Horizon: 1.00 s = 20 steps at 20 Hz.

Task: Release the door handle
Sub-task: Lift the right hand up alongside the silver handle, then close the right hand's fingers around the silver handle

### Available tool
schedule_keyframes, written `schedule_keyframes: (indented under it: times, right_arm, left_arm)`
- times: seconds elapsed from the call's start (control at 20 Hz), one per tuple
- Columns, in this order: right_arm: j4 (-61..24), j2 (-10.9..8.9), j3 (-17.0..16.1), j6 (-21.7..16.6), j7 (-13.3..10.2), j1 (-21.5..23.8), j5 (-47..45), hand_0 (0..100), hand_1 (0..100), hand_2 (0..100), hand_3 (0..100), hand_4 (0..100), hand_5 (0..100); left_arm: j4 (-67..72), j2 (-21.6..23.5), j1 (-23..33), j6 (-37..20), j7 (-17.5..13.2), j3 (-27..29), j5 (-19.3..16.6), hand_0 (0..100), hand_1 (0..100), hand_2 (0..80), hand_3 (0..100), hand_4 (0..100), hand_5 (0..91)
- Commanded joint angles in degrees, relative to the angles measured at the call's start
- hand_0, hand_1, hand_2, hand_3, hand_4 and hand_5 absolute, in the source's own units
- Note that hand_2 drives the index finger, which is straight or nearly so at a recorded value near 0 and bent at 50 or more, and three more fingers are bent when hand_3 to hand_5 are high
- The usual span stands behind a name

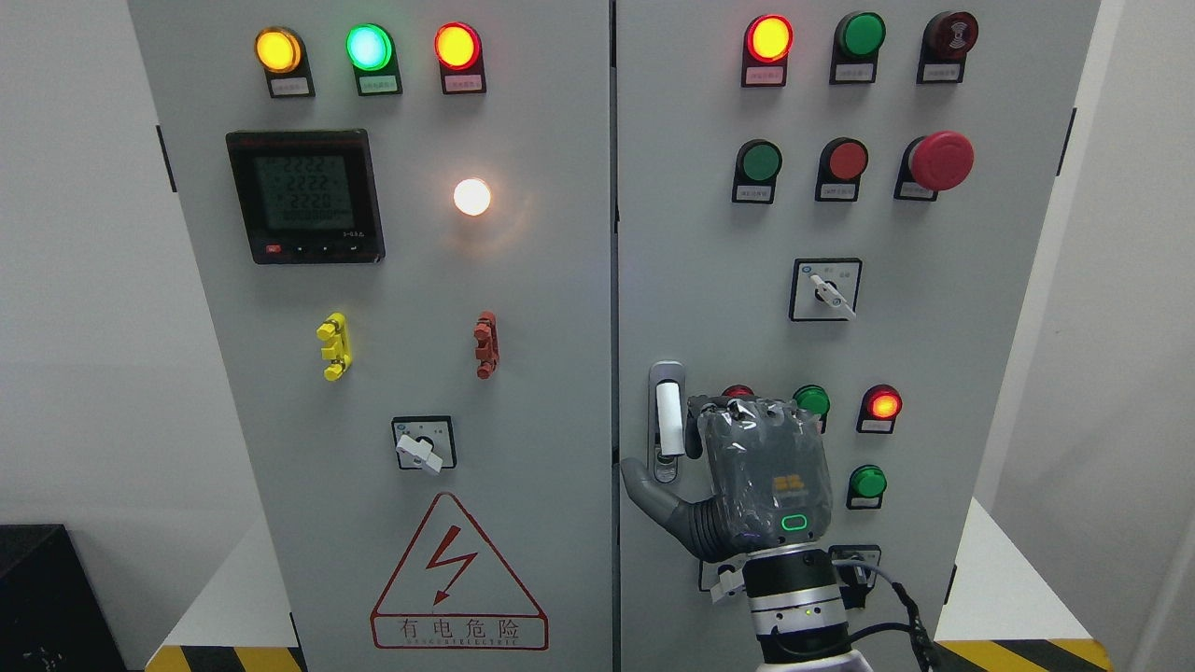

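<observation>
The door handle (667, 418) is a white lever in a grey recessed plate at the left edge of the cabinet's right door (934, 355). My right hand (667, 459) comes up from the bottom edge, its back toward the camera, right beside the handle. Its fingers (698, 431) are bent toward the panel along the handle's right side and do not wrap the lever, which shows in full. The thumb (642, 487) sticks out to the left under the handle plate. The left arm is out of view.
The right door carries lit and unlit buttons, a red mushroom stop (939, 161) and a rotary switch (826, 290). The left door (420, 373) has a meter (305, 196), lamps, a switch (422, 445) and a warning triangle (457, 569). A cable (901, 597) hangs by my wrist.
</observation>
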Motion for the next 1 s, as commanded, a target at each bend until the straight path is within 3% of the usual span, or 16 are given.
schedule_keyframes:
  times: [0.0, 0.95]
  right_arm:
    - [0.9, 0.01, -0.3, 0.3, -0.1, -0.1, 0.0, 11, 40, 77, 100, 97, 90]
    - [0.4, 0.01, -1.0, 1.5, -1.4, 0.8, -0.1, 19, 41, 78, 100, 98, 90]
  left_arm:
    - [-1.1, 0.0, 0.0, 0.0, 0.0, -1.2, 0.0, 0, 0, 2.2, 9, 1, 0.0]
    - [-1.1, 0.0, 0.0, 0.0, 0.0, -1.2, 0.0, 0, 0, 2.1, 9, 1, 0.0]
